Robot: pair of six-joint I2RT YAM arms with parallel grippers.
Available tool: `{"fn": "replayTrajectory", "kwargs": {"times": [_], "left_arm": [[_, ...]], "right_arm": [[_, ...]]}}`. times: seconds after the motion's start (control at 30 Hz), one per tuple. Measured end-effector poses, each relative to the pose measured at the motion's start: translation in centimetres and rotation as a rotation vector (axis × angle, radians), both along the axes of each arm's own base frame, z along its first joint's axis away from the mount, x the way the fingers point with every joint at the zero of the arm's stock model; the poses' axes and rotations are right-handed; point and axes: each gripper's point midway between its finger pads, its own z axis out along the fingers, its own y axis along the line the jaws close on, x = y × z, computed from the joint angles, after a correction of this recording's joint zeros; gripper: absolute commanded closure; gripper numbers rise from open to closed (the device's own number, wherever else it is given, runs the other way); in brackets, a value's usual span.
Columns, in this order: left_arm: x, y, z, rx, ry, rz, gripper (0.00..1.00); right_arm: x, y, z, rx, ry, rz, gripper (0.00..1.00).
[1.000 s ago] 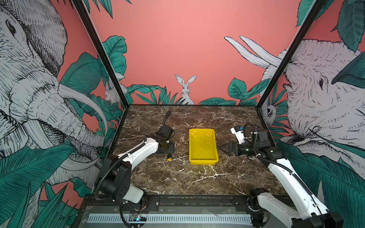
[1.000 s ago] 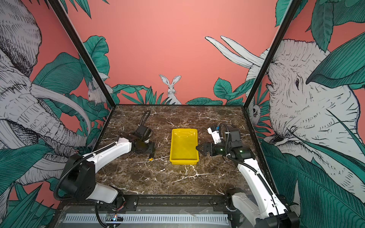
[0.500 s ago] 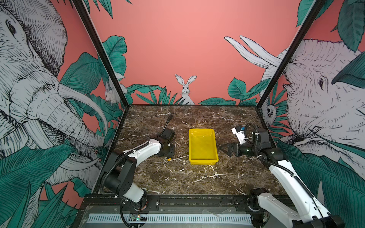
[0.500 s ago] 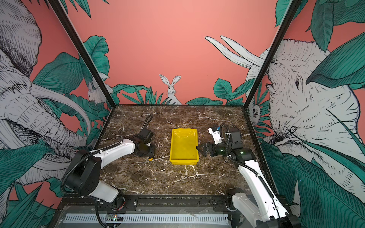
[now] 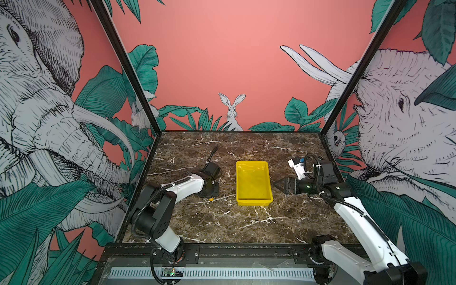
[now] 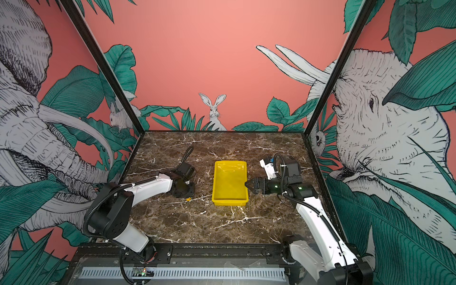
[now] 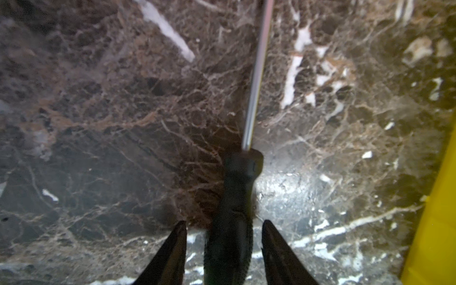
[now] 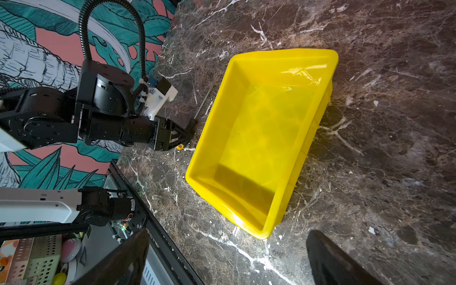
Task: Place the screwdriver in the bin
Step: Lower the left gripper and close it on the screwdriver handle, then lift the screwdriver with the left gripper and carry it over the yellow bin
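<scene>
Bench (image 5: 222,222) has the bin (image 5: 254,201) dead centre, still empty. Left tool (image 7: 223,222) has dropped over the screwdriver (image 7: 237,197), which lies flat just off the bin's left wall. Its jaws have narrowed but aren't gripping the handle yet. Right tool (image 8: 228,233) is spread wide, idle. Grab looks imminent.

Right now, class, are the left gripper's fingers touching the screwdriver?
Apart. In the left wrist view the left gripper straddles the screwdriver, with a strip of marble showing between each finger and the handle.

White arm shells (image 5: 187,186), black joints (image 5: 158,217), ribbed black cable hoses (image 8: 84,37), tapered black left tool (image 7: 224,222) and right tool (image 5: 276,185).
</scene>
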Motion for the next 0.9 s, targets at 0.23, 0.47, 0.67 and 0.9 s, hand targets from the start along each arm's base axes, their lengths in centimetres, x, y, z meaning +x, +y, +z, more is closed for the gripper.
{"fn": "replayTrajectory", "kwargs": {"times": [0.23, 0.47, 0.67, 0.9], "left_arm": [[-0.2, -0.4, -0.2, 0.010, -0.003, 0.007, 0.66], [-0.3, -0.4, -0.2, 0.009, -0.026, 0.042, 0.93], [-1.9, 1.1, 0.3, 0.019, -0.041, 0.086, 1.00], [-2.5, 2.0, 3.6, -0.018, -0.122, 0.112, 1.00]], "right_arm": [[1.0, 0.3, -0.9, -0.003, 0.028, 0.011, 0.01], [2.7, 1.1, -0.9, 0.016, 0.030, 0.040, 0.01], [4.0, 1.8, -0.6, 0.037, 0.023, 0.062, 0.01], [4.9, 2.4, -0.6, 0.060, 0.020, 0.082, 0.01]]}}
